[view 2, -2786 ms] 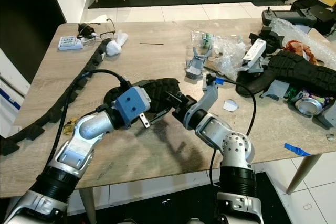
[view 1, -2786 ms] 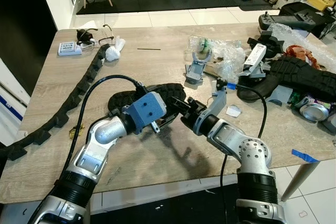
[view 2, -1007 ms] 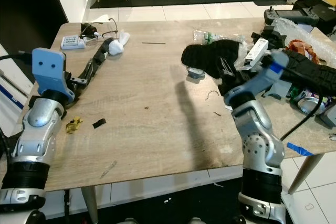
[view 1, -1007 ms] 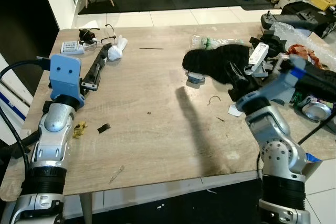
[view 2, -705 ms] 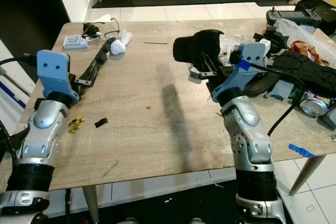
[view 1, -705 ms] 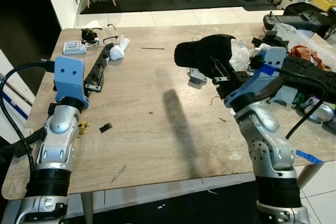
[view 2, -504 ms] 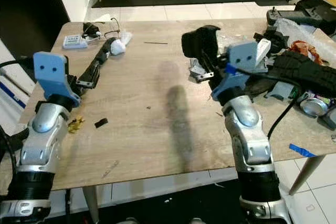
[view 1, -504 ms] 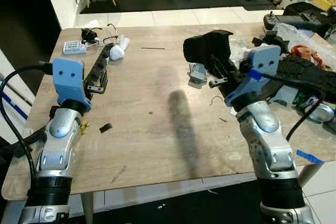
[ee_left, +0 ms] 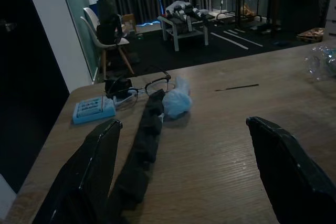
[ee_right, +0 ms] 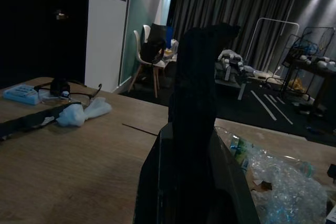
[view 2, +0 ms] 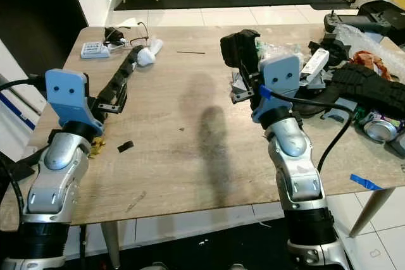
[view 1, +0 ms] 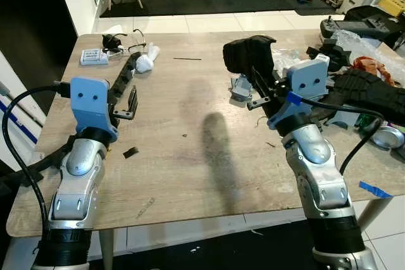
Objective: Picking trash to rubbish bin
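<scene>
Head views: the right hand [view 1: 256, 90] is gripping a black shoe sole [view 1: 249, 55], lifting it clear above the table [view 1: 190, 169], near the clutter [view 2: 354, 86]. The left hand [view 1: 126, 107] is hovering spread and empty by a long black strip [view 2: 120, 80].

Left wrist view: 2 fingers [ee_left: 97, 166] are standing wide apart over the long strip.

Right wrist view: the sole [ee_right: 197, 108] is sitting clamped between the fingers. No bin is showing; the floppy sole could slip or snag the clutter while being carried.
</scene>
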